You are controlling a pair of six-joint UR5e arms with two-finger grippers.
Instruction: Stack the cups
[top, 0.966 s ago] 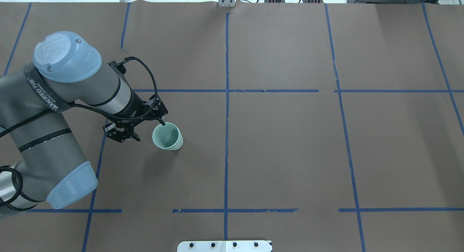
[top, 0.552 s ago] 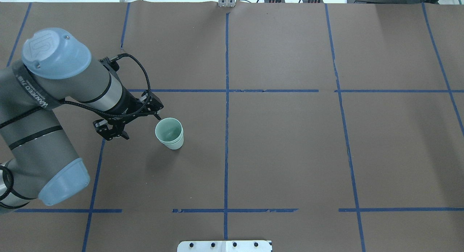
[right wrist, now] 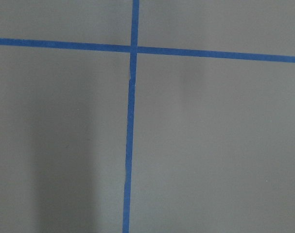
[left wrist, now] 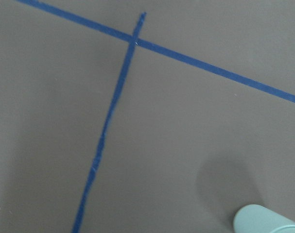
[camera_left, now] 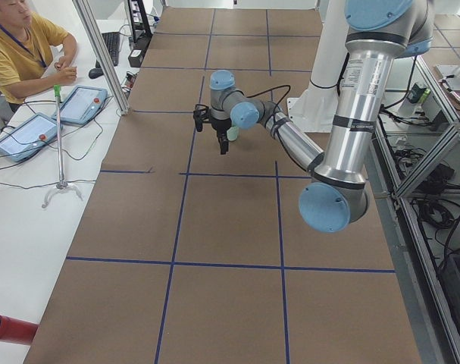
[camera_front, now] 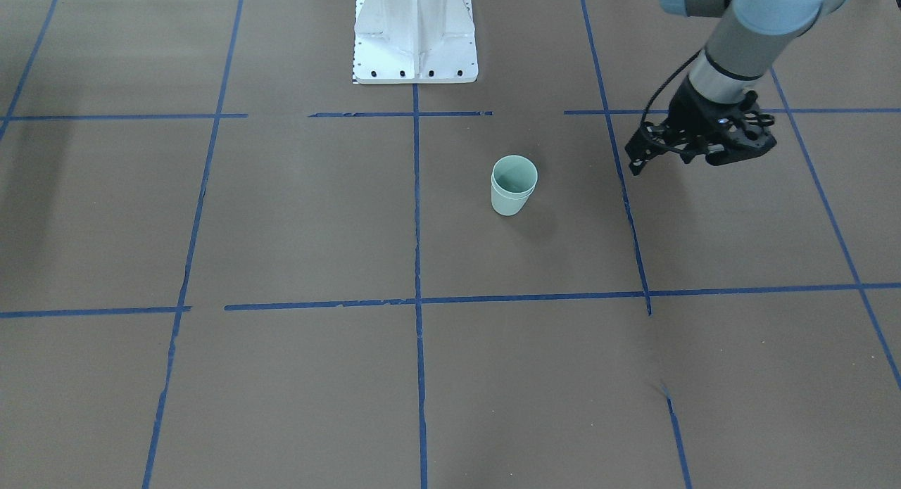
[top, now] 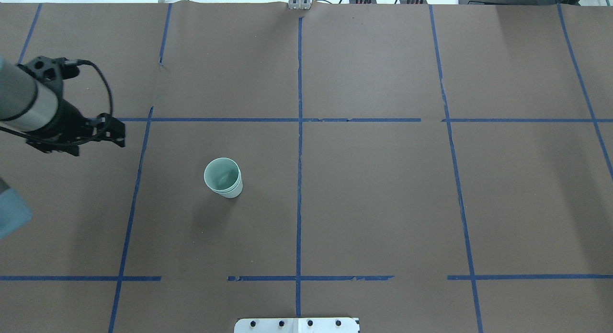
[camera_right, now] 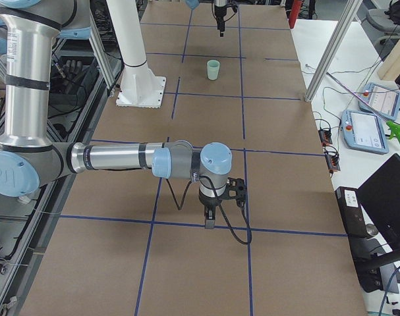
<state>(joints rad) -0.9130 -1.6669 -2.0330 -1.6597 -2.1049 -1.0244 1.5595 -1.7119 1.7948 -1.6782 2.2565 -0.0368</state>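
Two pale mint-green cups (top: 223, 178) stand nested one inside the other, upright on the brown table, left of the centre tape line. They also show in the front view (camera_front: 514, 185), the left view (camera_left: 232, 133), the right view (camera_right: 213, 69) and at the bottom right of the left wrist view (left wrist: 266, 221). My left gripper (top: 93, 142) is open and empty, raised well to the left of the cups, also seen in the front view (camera_front: 679, 162). My right gripper (camera_right: 209, 220) shows only in the right side view, far from the cups; it is open and empty.
The white robot base (camera_front: 415, 32) stands at the table's near edge (top: 297, 325). Blue tape lines (top: 299, 132) grid the brown table cover. An operator (camera_left: 25, 45) sits with tablets beyond the table's far side. Teach pendants (camera_right: 364, 128) lie beside the table.
My left gripper has drawn away from the cups, moving left and up across the tape line. The nested cups stay standing in place.
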